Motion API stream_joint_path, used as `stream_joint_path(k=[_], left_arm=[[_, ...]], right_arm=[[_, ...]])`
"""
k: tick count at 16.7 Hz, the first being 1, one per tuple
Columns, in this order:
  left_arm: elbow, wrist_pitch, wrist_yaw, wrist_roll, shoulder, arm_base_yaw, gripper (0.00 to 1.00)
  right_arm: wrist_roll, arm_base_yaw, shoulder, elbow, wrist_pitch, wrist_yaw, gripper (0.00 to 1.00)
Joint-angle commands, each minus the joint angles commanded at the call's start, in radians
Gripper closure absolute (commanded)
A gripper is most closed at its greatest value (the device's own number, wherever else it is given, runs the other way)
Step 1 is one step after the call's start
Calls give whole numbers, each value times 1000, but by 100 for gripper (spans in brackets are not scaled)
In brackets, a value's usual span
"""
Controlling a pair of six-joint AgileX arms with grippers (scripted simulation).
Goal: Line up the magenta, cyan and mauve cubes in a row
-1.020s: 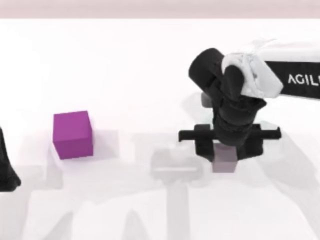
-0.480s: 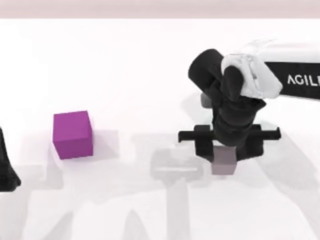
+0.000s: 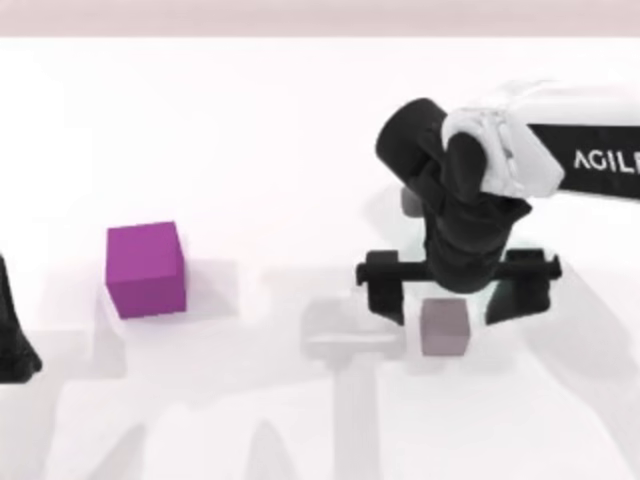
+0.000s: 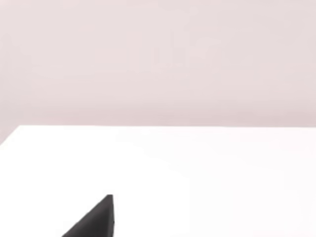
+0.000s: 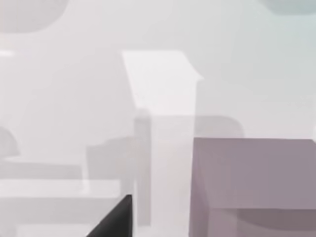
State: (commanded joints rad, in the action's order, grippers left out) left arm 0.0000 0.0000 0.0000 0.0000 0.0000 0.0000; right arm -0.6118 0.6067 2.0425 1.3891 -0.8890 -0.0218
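the right arm reaches in from the right side of the surface (image 3: 250,130) and its right gripper (image 3: 455,300) hangs over the mauve cube (image 3: 444,327), jaws spread wide apart, one finger on each side of the cube and neither touching it as far as i can see from the top view. the mauve cube sits flat on the surface, right of centre, just in front of the gripper body. the right wrist view shows the same cube (image 5: 252,185) up close, filling one corner, with a dark fingertip edge poking in at the frame edge. the magenta cube (image 3: 146,268) is well apart from it, over on the left half of the surface, sitting upright on its own. the two are at roughly the same depth, the mauve one a bit nearer the front edge. can't spot the cyan cube in any view, though there's a faint turquoise tint by the gripper, so it may be hidden under the arm, can't tell. the left arm (image 3: 14,335) is parked at the far left edge, only a dark sliver showing, and its wrist view gives just bare surface, a pale wall and one dark fingertip, so can't tell how its jaws stand.
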Motion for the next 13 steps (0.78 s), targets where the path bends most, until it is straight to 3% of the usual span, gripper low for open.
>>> stream_joint_path(k=[8, 13], left_arm=[[0, 0, 0, 0, 0, 0, 0], [0, 0, 0, 0, 0, 0, 0]], right_arm=[[0, 1, -5, 15, -18, 0, 0], [-3, 7, -57, 125, -192, 1, 0]])
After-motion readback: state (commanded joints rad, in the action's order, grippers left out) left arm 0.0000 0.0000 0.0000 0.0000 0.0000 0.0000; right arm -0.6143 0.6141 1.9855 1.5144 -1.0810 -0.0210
